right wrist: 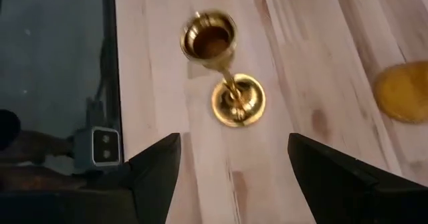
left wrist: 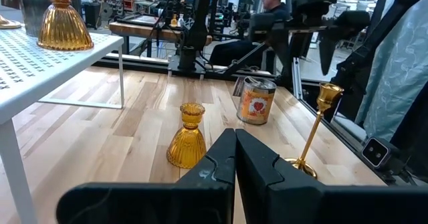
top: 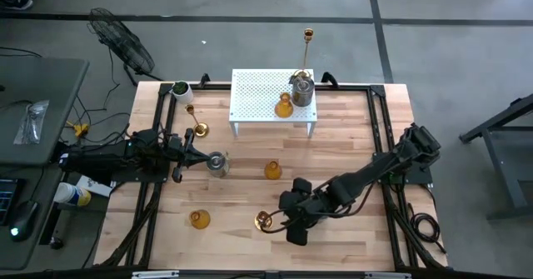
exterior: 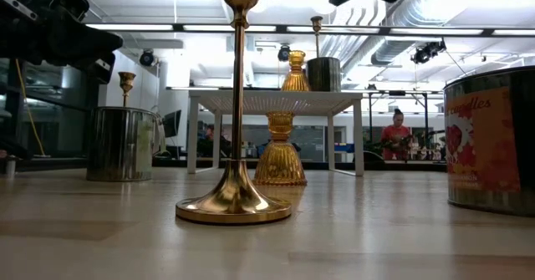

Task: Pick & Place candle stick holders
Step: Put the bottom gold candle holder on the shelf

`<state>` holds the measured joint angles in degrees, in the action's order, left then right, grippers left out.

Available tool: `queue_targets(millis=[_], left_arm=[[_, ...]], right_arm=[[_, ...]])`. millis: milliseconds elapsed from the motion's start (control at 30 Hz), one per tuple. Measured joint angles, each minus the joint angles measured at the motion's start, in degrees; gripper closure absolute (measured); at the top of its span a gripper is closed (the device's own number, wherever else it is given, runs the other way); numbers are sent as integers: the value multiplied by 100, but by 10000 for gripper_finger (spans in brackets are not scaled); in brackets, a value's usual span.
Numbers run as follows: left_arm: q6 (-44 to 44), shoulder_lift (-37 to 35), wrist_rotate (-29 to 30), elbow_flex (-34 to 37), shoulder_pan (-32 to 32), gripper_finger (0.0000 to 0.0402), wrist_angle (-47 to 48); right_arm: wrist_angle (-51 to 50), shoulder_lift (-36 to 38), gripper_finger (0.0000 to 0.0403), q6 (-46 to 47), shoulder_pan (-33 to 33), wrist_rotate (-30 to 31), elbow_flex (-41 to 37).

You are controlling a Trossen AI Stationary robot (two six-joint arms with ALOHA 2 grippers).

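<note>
Right gripper (right wrist: 231,164) hangs spread wide, empty, above a gold stick (right wrist: 227,83); left gripper (left wrist: 234,160) pressed together; visible: three gold sticks, three amber holders, two silver cups.

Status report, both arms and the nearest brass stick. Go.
Right gripper open, above the brass stick at the table's front, not touching. Left gripper shut, empty, idle beside a silver cup. Nothing between fingers and stick.

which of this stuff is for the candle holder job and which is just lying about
Job: gold stick in front of open right gripper; silver cup beside shut left gripper; amber holder mid-table.
Lying about: white cup; floor fan.
</note>
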<state>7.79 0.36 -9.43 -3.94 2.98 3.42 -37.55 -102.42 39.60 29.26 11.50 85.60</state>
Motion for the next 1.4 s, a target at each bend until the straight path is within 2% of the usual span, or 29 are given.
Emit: queue_targets(millis=[233,400,600,933,1133,1400], left_arm=[[0,0,-2,-1,-1,402,25],[0,2,0,-1,0,402,79],[1,0,0,-1,-1,402,83],[1,2,0,-1,-2,402,101],[2,2,0,-1,0,402,98],[0,2,1,-1,0,402,98]], right_arm=[[156,-296,135,-359,-2,-8,-2],[811,-578,135,-791,-38,7,-2],[984,-791,135,-840,-44,73,-4],[1423,-942,135,-989,-39,405,-7],[1855,-954,135,-1018,2,1008,-7],[1908,-957,135,-1098,5,1111,-7]])
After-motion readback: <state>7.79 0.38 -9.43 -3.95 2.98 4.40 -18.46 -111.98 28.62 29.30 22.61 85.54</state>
